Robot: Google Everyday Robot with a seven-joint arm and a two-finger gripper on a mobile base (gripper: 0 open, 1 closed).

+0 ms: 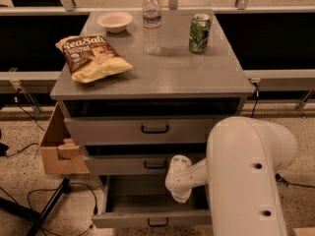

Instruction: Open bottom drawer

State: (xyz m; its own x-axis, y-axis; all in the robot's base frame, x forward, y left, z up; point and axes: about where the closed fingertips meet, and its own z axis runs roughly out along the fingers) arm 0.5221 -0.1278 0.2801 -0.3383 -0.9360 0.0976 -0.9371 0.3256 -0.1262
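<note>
The grey cabinet (157,80) has three drawers. The bottom drawer (123,221) stands pulled out toward me, its plain grey inside (142,196) showing and its small black bar handle (158,223) at the lower edge of the view. The middle drawer (118,165) and the top drawer (108,131) are pushed in. My gripper (180,195) hangs at the end of the white arm (246,181), over the right part of the open bottom drawer and just below the middle drawer front. It is apart from the handle.
On the cabinet top lie a chips bag (92,58), a small bowl (114,21), a water bottle (151,22) and a green can (199,33). A cardboard box (58,151) stands at the cabinet's left. A black stand leg (49,208) and cables lie on the floor at left.
</note>
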